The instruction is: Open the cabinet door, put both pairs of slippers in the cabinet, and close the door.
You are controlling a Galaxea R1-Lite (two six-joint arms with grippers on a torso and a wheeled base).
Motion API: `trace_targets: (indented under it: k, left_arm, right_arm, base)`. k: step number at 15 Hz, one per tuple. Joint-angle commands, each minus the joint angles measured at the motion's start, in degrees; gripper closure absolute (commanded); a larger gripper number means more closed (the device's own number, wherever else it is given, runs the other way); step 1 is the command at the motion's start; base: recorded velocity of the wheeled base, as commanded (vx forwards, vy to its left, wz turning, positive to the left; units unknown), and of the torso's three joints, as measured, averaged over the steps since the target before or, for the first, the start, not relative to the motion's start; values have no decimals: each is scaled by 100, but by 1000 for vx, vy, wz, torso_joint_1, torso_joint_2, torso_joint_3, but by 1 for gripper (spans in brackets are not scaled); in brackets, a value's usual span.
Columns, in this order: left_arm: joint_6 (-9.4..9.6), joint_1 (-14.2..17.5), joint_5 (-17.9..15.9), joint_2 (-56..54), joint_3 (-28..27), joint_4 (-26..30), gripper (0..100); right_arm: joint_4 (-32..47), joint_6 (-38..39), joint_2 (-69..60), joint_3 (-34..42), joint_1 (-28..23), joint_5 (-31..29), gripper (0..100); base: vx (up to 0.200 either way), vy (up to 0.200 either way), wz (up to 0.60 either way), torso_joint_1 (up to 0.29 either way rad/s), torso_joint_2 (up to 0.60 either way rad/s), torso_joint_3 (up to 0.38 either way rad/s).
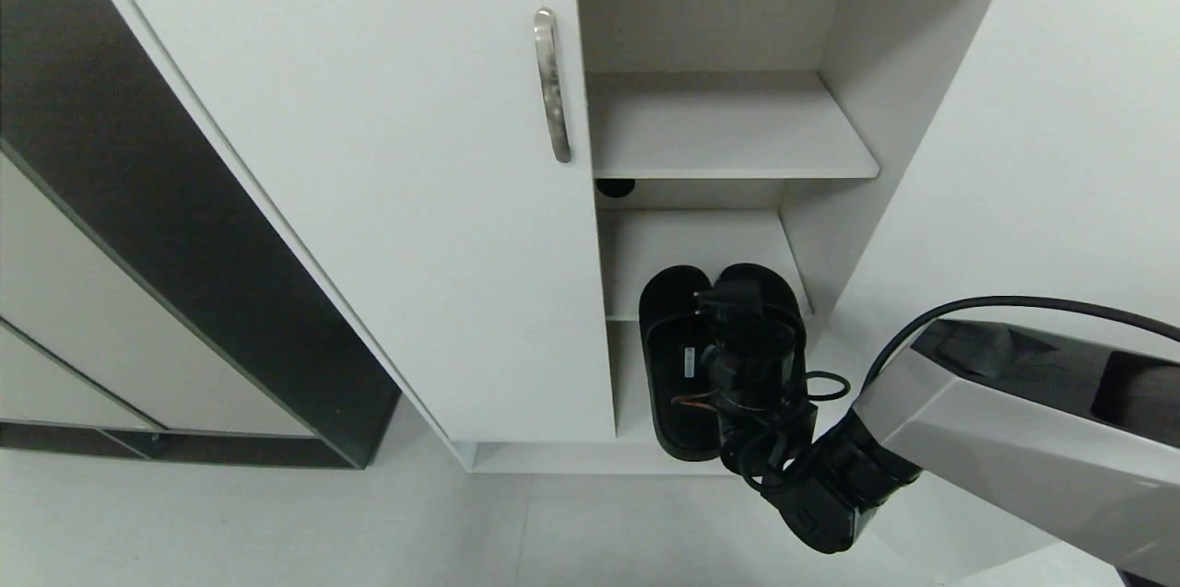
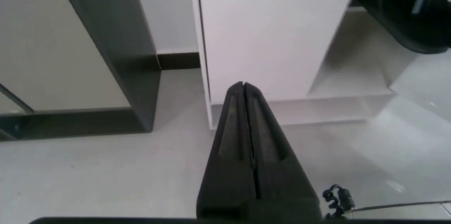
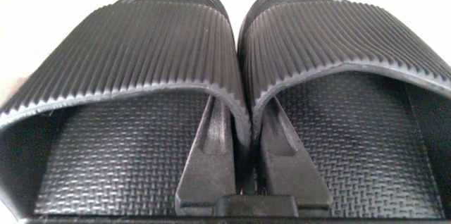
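Note:
A pair of black slippers (image 1: pixel 678 366) hangs side by side in front of the cabinet's lower opening, toes toward the shelves. My right gripper (image 1: pixel 733 311) is shut on their two inner straps, pinching them together; in the right wrist view its fingers (image 3: pixel 211 153) go under the ribbed straps (image 3: pixel 141 62) above the textured footbeds. The cabinet's left door (image 1: pixel 387 181), with a metal handle (image 1: pixel 551 85), is closed, and the right half stands open. My left gripper (image 2: pixel 243 90) is shut and empty, low over the floor, pointing at the cabinet's base.
Inside are an upper shelf (image 1: pixel 719 131) and a lower shelf (image 1: pixel 696 260), both bare. A small dark round thing (image 1: pixel 615 188) sits under the upper shelf. The opened right door (image 1: pixel 1060 154) stands at the right. A dark panel (image 1: pixel 166 200) flanks the cabinet's left.

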Motion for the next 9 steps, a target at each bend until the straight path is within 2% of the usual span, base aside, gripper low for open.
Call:
trace_targets:
  k: [1,4,9]
  left_arm:
    - [-2,1,0,7,0,-2,100]
    - [-2,1,0,7,0,-2,100]
    - [-2,1,0,7,0,-2,100]
  right_arm:
    - [-2,-2,-5,-8,-9,3,100]
    - [60,16,22,-105,-97,83,100]
    - [807,16,681,-1484,-422,214,100]
  base:
    - [0,0,0,0,0,0]
    - [0,0,0,0,0,0]
    - [0,0,0,0,0,0]
